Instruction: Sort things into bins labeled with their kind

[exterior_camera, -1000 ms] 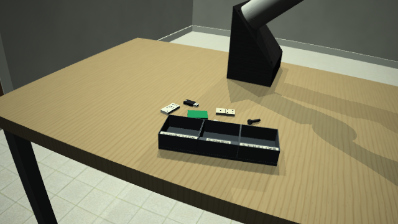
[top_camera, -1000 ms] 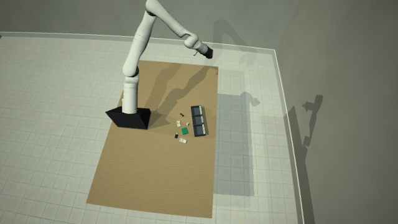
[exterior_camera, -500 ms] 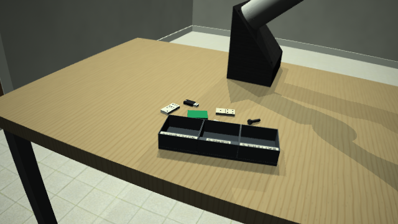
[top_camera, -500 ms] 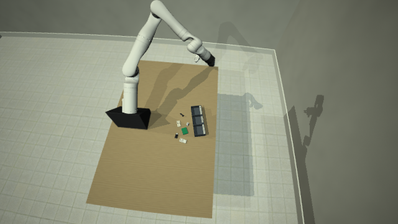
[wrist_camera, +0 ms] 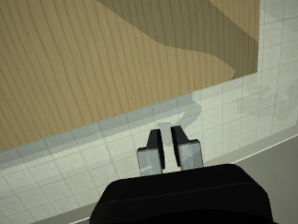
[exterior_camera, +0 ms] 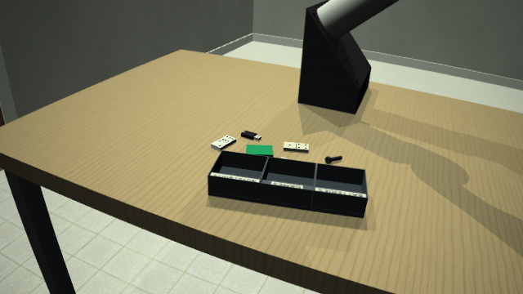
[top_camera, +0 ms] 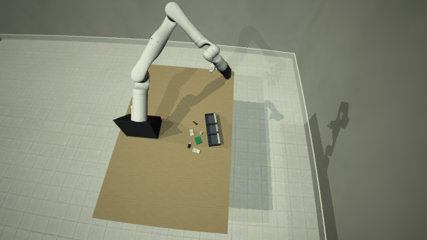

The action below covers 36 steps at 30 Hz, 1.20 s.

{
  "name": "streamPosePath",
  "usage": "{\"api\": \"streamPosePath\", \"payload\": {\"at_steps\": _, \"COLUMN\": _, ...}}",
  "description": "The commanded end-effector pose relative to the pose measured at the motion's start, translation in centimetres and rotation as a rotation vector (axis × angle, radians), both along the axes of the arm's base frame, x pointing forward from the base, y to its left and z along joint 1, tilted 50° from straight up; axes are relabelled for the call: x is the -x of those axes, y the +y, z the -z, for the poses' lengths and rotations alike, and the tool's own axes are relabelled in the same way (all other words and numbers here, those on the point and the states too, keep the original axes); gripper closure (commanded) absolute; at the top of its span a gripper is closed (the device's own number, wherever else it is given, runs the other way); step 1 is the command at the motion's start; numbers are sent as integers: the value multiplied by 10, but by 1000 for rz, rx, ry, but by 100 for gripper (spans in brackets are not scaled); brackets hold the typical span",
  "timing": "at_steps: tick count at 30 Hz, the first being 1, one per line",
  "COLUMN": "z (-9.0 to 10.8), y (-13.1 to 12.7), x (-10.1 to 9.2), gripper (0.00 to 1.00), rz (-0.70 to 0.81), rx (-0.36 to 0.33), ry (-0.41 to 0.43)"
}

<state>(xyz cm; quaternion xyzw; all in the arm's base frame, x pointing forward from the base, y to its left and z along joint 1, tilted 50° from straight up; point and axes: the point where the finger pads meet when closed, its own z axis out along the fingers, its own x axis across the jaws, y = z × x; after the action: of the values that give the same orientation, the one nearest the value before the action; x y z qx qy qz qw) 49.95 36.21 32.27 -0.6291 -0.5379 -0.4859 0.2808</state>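
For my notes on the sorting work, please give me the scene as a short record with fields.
gripper: partly open, nothing between the fingers
bins: three, joined in a row; no things visible inside
loose on table: two dominoes, green square piece, black USB stick, dark bolt, small whitish thing
labels: present, unreadable
sorting: not yet done

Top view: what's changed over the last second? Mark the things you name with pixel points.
The arm's elbow [top_camera: 172,9] moved right in the top view; the end effector [top_camera: 227,76] [wrist_camera: 167,140] moved down-picture and slightly right. Nothing visibly grasped or released. Bins [top_camera: 213,124] [exterior_camera: 286,198], dominoes [top_camera: 196,151] [exterior_camera: 223,142], green piece [top_camera: 198,140] [exterior_camera: 259,149], USB stick [top_camera: 189,145] [exterior_camera: 250,135] and bolt [top_camera: 195,123] [exterior_camera: 333,158] stayed put.
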Motion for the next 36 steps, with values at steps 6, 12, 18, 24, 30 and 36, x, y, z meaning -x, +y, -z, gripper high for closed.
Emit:
{"api": "streamPosePath", "payload": {"at_steps": 6, "z": 32, "y": -25, "x": -6, "gripper": 69, "rz": -10, "rx": 50, "ry": 26}}
{"api": "streamPosePath", "payload": {"at_steps": 12, "z": 56, "y": -45, "x": -6, "gripper": 69, "rz": -37, "rx": 93, "ry": 37}}
{"api": "streamPosePath", "payload": {"at_steps": 18, "z": 80, "y": -66, "x": -4, "gripper": 69, "rz": -66, "rx": 132, "ry": 49}}
{"api": "streamPosePath", "payload": {"at_steps": 24, "z": 103, "y": -88, "x": -1, "gripper": 69, "rz": -66, "rx": 133, "ry": 49}}
{"api": "streamPosePath", "payload": {"at_steps": 30, "z": 131, "y": -115, "x": 6, "gripper": 69, "rz": -97, "rx": 169, "ry": 64}}
{"api": "streamPosePath", "payload": {"at_steps": 36, "z": 154, "y": -138, "x": 13, "gripper": 69, "rz": -129, "rx": 200, "ry": 80}}
